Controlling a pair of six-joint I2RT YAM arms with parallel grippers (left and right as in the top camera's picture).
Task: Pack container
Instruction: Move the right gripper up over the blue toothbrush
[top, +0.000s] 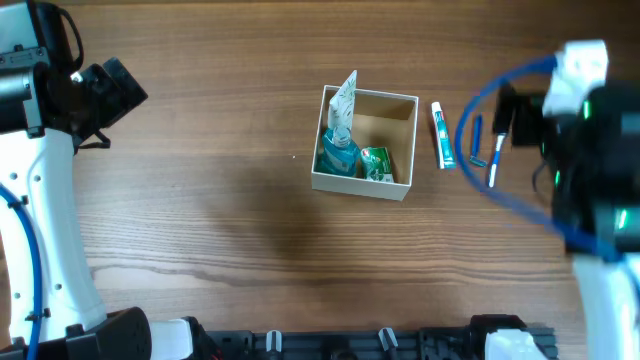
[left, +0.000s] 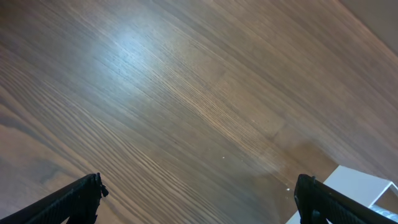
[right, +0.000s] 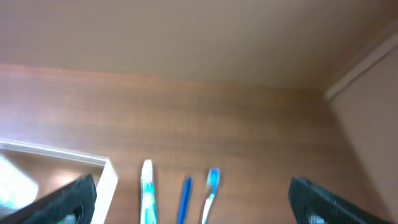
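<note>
Both are released, fingers spread wide: ahead of our left pincer (left: 199, 186) we see the wooden table (left: 155, 93) and, just beyond one fingertip, a white corner of the container (left: 364, 183). Ahead of our right pincer (right: 194, 186), between its fingers, lie a toothpaste tube (right: 147, 193), a blue stick (right: 185, 198) and a toothbrush (right: 211, 190), beside the container.

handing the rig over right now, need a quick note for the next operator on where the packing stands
Left gripper: open, empty, above the table to the left of the container.
Right gripper: open, empty, near the loose items right of the container.
Done: a teal-and-white pouch and a green packet are inside the container.
Left: the toothpaste tube, thin blue stick and toothbrush lie on the table past its right wall, not yet packed.
</note>
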